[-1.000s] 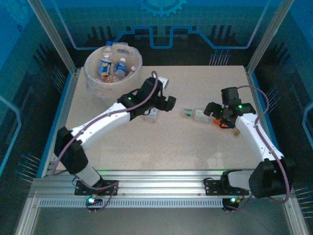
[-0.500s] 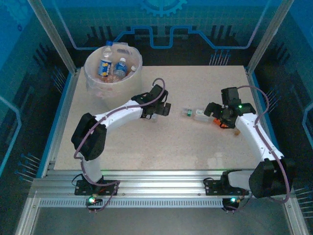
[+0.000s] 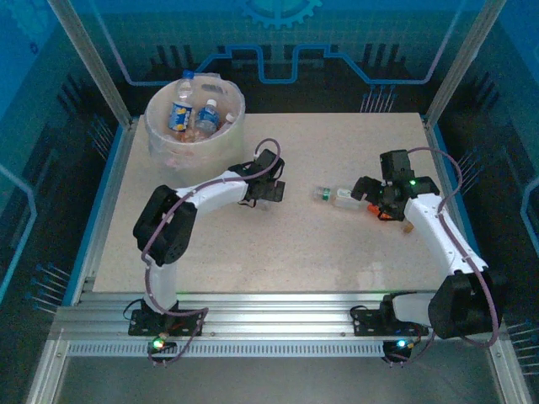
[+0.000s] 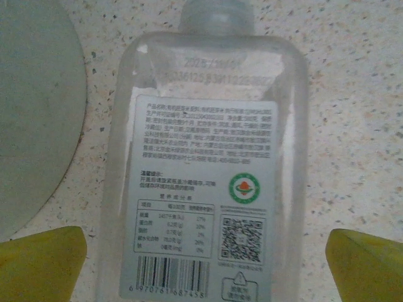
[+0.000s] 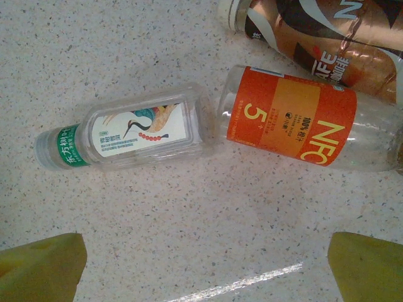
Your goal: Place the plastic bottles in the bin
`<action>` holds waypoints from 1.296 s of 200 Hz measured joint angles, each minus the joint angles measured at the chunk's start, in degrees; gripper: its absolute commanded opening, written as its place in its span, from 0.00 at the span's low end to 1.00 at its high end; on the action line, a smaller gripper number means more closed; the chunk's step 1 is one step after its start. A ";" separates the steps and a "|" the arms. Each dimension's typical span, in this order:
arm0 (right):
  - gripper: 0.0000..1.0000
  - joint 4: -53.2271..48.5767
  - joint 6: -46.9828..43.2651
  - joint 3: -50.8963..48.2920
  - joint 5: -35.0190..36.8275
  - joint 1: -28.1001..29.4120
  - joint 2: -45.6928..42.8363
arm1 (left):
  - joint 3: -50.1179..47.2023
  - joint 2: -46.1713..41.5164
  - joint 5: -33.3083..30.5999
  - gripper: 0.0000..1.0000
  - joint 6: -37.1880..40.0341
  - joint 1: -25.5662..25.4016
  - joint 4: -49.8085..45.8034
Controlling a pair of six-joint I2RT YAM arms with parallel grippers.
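Top external: the large round translucent whitish bin (image 3: 154,126) stands at the 11 o'clock corner of the table (image 3: 337,252), with labelled bottles (image 3: 179,109) inside. The left gripper (image 3: 268,192) hangs near centre, the right gripper (image 3: 368,190) at its 3 o'clock.

Left wrist: the yellow fingertips (image 4: 41,261) are spread wide, clear of the flat clear white-labelled bottle (image 4: 204,157) between them.

Right wrist: the fingers are spread wide. A clear green-capped bottle (image 5: 126,135) lies end to end with an orange-labelled clear bottle (image 5: 296,119) at its 3 o'clock, and a brown coffee bottle (image 5: 321,31) lies at 1 o'clock.

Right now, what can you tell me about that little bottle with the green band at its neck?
The green-banded bottle is small, clear plastic and seemingly empty, with a pale cap and a white label showing a long-beaked bird. It lies on its side on the speckled table, its base against the orange-labelled bottle.
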 measured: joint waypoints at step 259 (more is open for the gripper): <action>1.00 0.22 0.02 -0.48 0.00 0.04 0.09 | 2.82 6.62 1.36 0.65 -0.55 -2.16 -0.76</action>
